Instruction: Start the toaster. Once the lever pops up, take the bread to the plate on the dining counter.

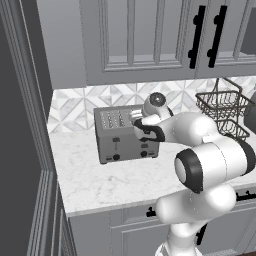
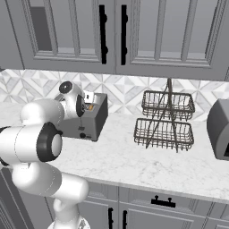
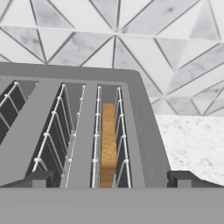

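Note:
The grey toaster (image 1: 122, 140) stands on the marble worktop against the tiled wall, and its right end shows in the right base view (image 2: 95, 120). A black lever (image 1: 115, 142) sits on its front above a round knob. My gripper (image 3: 111, 179) hangs open just above the toaster's right end (image 1: 136, 118), fingers straddling the outermost slot. The bread (image 3: 108, 144) stands on edge down in that slot, its golden crust facing up, touched by neither finger. The plate and the dining counter are out of view.
A two-tier black wire basket rack (image 2: 164, 120) stands on the worktop right of the toaster (image 1: 224, 107). A grey appliance (image 2: 219, 129) sits at the far right. Upper cabinets (image 1: 145, 35) hang close overhead, and a tall grey panel (image 1: 22, 150) closes the left side.

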Tool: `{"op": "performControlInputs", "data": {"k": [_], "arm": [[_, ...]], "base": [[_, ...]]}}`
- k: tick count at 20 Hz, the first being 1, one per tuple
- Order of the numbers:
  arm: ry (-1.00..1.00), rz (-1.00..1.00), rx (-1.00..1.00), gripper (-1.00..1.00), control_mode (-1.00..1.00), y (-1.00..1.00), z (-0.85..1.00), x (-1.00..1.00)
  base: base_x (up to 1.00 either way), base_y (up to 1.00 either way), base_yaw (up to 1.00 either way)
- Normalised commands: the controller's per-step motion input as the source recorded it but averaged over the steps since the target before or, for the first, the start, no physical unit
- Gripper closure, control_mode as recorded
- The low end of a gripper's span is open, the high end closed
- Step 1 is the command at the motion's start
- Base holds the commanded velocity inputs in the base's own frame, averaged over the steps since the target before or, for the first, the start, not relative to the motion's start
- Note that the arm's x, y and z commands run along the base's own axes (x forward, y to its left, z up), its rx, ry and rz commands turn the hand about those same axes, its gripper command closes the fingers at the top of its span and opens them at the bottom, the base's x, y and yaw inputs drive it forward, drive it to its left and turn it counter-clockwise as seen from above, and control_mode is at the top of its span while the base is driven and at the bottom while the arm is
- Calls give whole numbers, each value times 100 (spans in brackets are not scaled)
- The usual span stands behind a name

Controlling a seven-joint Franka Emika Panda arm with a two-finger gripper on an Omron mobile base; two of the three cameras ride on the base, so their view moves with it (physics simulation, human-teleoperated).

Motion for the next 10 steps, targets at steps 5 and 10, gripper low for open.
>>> {"op": "performControlInputs", "data": {"k": [5, 10], "arm": [[0, 0, 0, -100, -100, 0, 0, 0], [0, 0, 0, -100, -100, 0, 0, 0]], "base": [[0, 0, 0], [0, 0, 0]]}}
